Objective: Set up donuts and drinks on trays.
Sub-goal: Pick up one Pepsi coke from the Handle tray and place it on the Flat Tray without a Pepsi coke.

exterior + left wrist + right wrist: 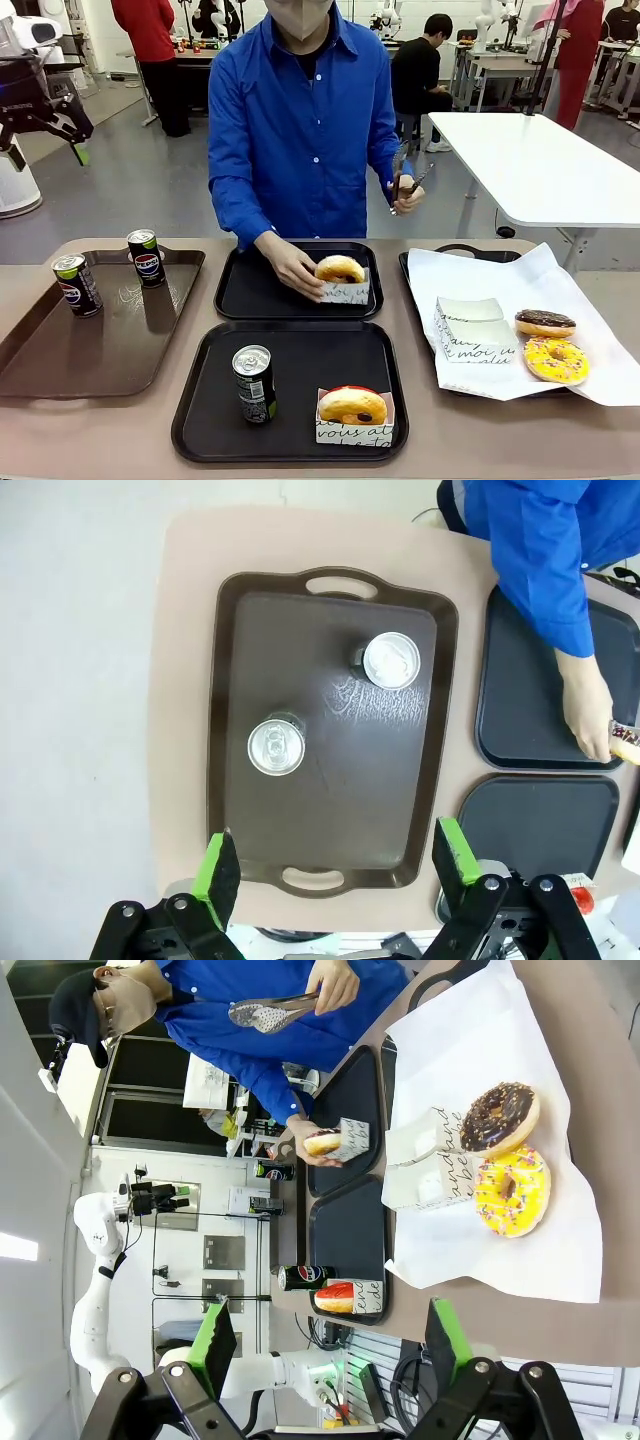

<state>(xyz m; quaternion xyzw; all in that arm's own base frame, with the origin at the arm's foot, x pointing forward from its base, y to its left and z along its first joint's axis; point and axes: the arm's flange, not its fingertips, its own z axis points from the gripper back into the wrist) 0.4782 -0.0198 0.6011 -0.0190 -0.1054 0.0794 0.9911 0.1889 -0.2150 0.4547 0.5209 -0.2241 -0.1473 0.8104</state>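
On the counter [100, 435], the near black tray [200, 400] holds a can [254, 383] and a sleeved donut [352, 408], while the person's hand [290, 268] holds another sleeved donut [341, 272] on the far black tray [240, 290]. A second can [77, 284] and a third can [147, 257] stand on the brown tray [60, 360]; a chocolate donut [544, 322] and a yellow sprinkled donut [556, 360] lie on white paper [480, 270]. The left arm's jaws hang wide open and empty above the brown tray, and the right arm's jaws, equally wide and empty, point nearly level across the table from the side.
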